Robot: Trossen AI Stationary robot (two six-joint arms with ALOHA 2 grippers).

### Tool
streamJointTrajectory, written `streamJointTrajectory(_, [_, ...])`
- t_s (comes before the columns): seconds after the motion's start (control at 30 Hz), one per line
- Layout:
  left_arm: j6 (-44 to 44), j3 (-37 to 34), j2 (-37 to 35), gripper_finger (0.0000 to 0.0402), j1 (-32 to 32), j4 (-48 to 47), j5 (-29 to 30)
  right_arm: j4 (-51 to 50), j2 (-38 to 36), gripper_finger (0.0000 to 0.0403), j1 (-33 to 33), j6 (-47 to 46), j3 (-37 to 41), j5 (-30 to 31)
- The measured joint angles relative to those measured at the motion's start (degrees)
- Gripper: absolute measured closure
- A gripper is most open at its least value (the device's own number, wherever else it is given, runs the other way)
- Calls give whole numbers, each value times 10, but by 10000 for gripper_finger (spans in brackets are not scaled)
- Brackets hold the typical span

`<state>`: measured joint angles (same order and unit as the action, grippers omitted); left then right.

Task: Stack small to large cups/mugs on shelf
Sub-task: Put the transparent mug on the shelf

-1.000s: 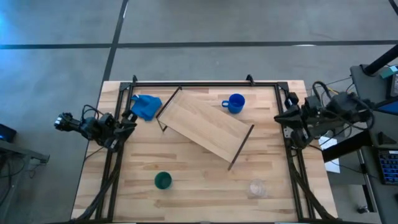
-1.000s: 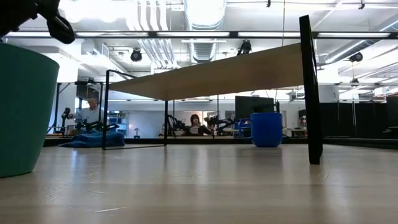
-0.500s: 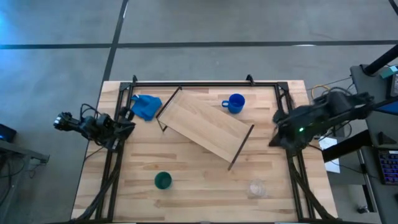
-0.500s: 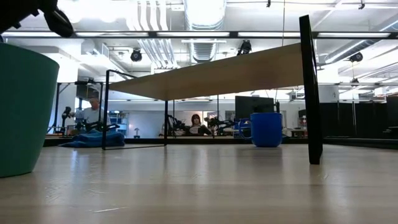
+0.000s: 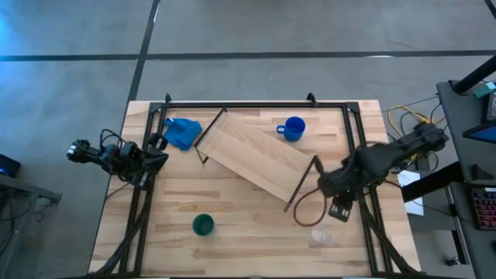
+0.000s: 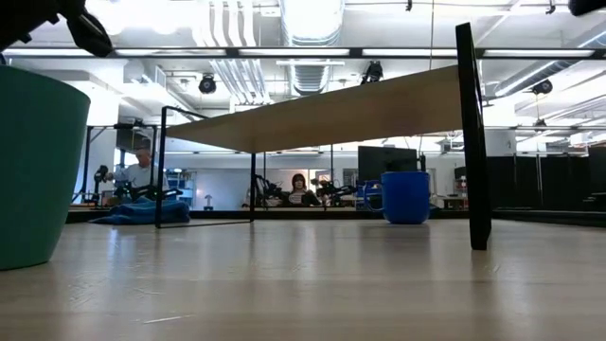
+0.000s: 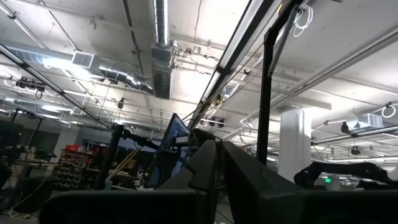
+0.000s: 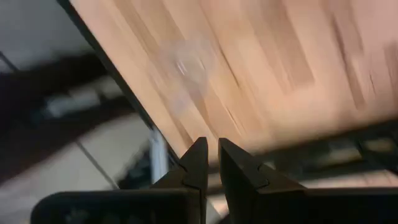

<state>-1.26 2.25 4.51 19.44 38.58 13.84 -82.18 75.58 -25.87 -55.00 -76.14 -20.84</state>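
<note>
The shelf, a light-wood plank on dark rod frames, stands slantwise mid-table; the low view shows it from below. The blue mug stands on the table by the shelf's far side and shows in the low view. The dark green cup stands near the front left. The clear glass cup stands near the front right and shows blurred in the right wrist view. My right gripper is shut and empty above the table, just beyond the glass cup. My left gripper is shut at the left edge.
A blue cloth lies at the far left by the shelf's end. A dark metal frame runs along the table's far edge and down both sides. A cable loop hangs under my right arm. People sit in the room behind.
My right arm has swung in from the table's right edge, over the table toward the near edge and the glass cup, tipping downward. Its fingers stay shut. No cup or shelf has moved.
</note>
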Motion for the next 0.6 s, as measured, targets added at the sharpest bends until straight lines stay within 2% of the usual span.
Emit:
streamJointTrajectory(0.17, [0, 1, 0, 386, 0, 0, -5, -34, 51, 369, -2, 45, 7, -58])
streamJointTrajectory(0.27, [0, 1, 0, 386, 0, 0, -5, -32, 66, 369, -2, 71, 6, -60])
streamJointTrajectory(0.43, [-4, 1, 0, 386, 0, 0, -5, -32, 68, 369, -10, 42, -2, -61])
streamJointTrajectory(0.6, [-74, 1, 0, 386, 0, 0, -7, -29, 53, 369, -13, 30, -11, -61])
